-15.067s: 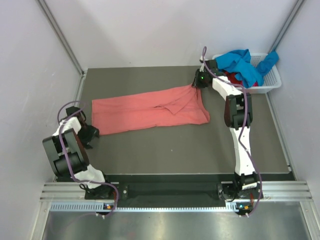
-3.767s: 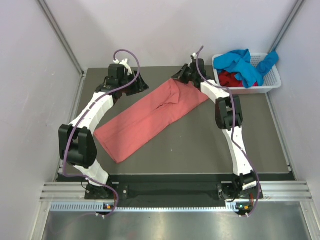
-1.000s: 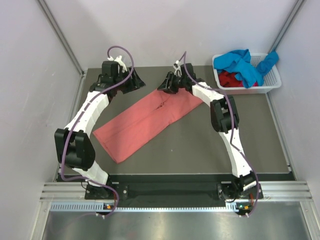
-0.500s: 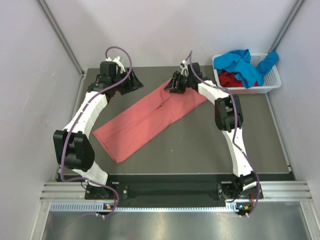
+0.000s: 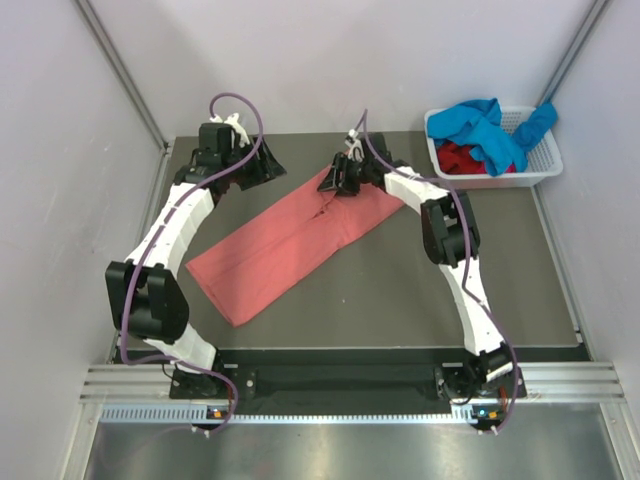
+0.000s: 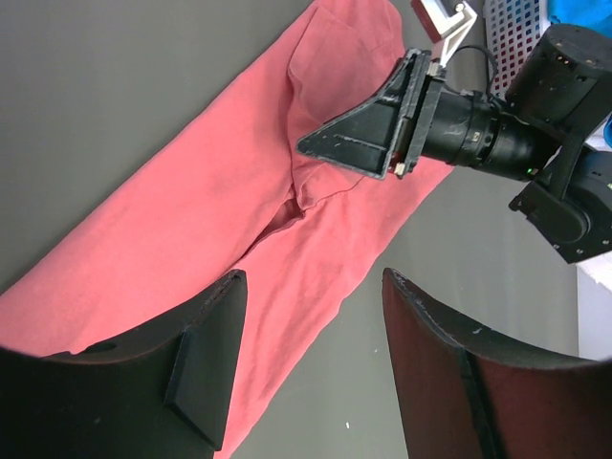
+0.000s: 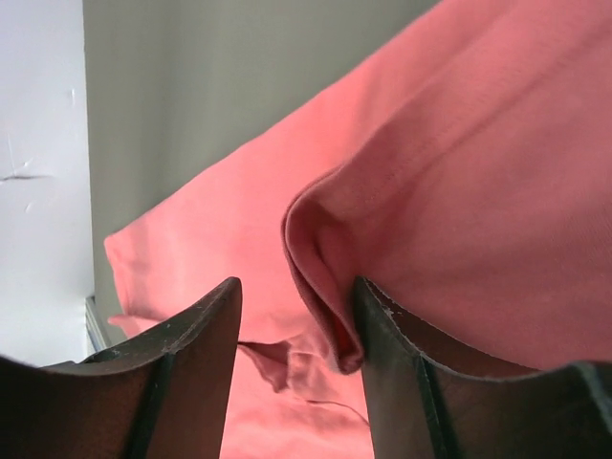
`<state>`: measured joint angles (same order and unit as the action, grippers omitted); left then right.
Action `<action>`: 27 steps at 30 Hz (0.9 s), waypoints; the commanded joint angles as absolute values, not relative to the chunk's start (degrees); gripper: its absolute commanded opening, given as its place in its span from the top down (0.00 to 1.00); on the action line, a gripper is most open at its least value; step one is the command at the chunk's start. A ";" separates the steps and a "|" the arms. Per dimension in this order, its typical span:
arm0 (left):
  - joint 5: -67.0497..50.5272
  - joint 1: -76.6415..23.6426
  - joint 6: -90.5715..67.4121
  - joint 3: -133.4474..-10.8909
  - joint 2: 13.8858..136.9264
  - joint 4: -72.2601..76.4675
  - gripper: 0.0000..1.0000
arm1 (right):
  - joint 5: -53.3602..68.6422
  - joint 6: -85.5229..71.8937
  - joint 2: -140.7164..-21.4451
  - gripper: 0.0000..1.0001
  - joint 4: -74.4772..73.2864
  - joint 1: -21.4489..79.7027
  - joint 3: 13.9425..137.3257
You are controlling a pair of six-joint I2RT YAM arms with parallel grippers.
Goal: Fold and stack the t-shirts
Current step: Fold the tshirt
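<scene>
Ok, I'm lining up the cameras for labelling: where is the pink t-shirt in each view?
Top external: the pink t-shirt runs diagonally across the middle.
Left wrist: it fills the left and centre.
Right wrist: it fills the right side and bottom.
Shared landmark: the right gripper at its raised fold.

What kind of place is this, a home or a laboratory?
Most likely a robot laboratory cell. The left arm and the right arm are bolted to a metal rail, plain white panels enclose the dark table, and a salmon-pink t-shirt lies on it.
</scene>
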<state>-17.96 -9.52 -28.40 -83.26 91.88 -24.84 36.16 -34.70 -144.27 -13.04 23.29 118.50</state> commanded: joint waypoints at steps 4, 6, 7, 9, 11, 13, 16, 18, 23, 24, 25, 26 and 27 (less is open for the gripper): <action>-17.93 -9.23 -28.30 -85.96 88.51 -25.05 0.37 | 37.79 -39.53 -140.27 0.50 -6.86 26.54 118.65; -17.58 -9.14 -28.13 -85.87 88.24 -25.22 0.36 | 38.23 -41.30 -142.02 0.50 -5.63 27.77 120.40; -17.49 -9.14 -28.13 -85.78 88.16 -25.40 0.37 | 38.49 -43.40 -142.73 0.50 -3.97 28.12 121.28; -17.40 -9.14 -28.12 -85.87 88.15 -25.93 0.37 | 40.34 -46.13 -144.75 0.50 -2.47 29.00 124.09; -17.49 -9.14 -28.04 -86.48 88.24 -27.06 0.37 | 40.00 -46.85 -144.41 0.50 -2.46 28.83 124.46; -17.58 -9.05 -27.51 -87.01 88.33 -27.86 0.36 | 38.33 -44.05 -142.74 0.48 -3.33 28.31 122.97; -17.67 -8.96 -27.07 -87.98 88.42 -29.44 0.36 | 36.65 -40.27 -140.28 0.41 -6.32 26.11 120.33; -18.10 -8.96 -27.07 -88.07 88.33 -29.97 0.36 | 35.77 -37.54 -138.70 0.37 -9.65 24.35 119.27; -19.77 -8.97 -27.42 -85.44 88.33 -29.36 0.36 | 33.67 -29.27 -135.71 0.39 -15.90 22.24 118.57; -21.08 -9.05 -27.33 -84.65 88.68 -28.31 0.36 | 32.97 -28.75 -134.92 0.39 -16.60 21.98 118.04; -21.27 -9.14 -27.77 -83.86 89.03 -27.60 0.36 | 31.39 -28.22 -133.96 0.39 -16.61 21.36 115.95; -21.62 -9.40 -28.12 -81.85 89.29 -26.47 0.36 | 30.42 -27.95 -131.60 0.38 -16.52 21.01 114.71; -21.53 -9.75 -28.56 -81.04 90.08 -25.15 0.36 | 29.28 -27.69 -130.27 0.38 -16.52 20.57 113.57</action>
